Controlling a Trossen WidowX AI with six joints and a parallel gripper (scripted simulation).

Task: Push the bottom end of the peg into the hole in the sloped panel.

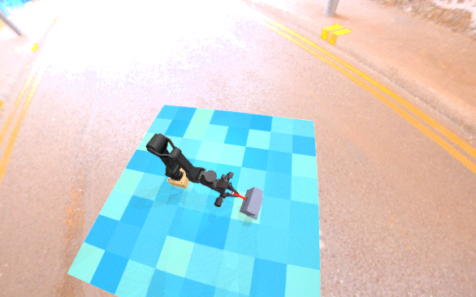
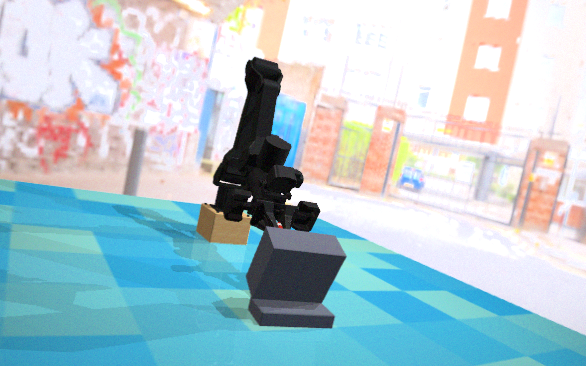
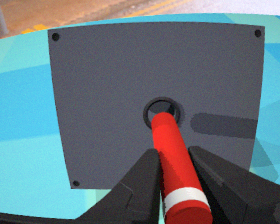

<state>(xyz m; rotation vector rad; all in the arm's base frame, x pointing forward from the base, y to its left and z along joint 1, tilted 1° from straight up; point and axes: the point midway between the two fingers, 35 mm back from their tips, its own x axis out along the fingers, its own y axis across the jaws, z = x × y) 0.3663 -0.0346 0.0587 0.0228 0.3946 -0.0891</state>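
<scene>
The red peg [image 1: 240, 196] [image 2: 280, 226] [image 3: 177, 157] is pinched in the gripper [image 1: 235, 193] [image 2: 279, 225] [image 3: 172, 157], its tip at the ringed hole [image 3: 161, 114] in the gray sloped panel [image 1: 253, 202] [image 2: 298, 270] [image 3: 106, 100]. Under them is a blue checkered table top [image 1: 201, 221] [image 2: 178, 320] [image 3: 23, 110]. In the top view, a road [image 1: 380, 203] with yellow lines runs around it; in the exterior view, a painted wall [image 2: 43, 115] fills the upper left.

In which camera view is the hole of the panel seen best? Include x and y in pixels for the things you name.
The wrist view: the dark-rimmed hole [image 3: 146, 122] faces the camera, partly covered by the peg [image 3: 178, 160]. The top and exterior views do not show the hole.
</scene>
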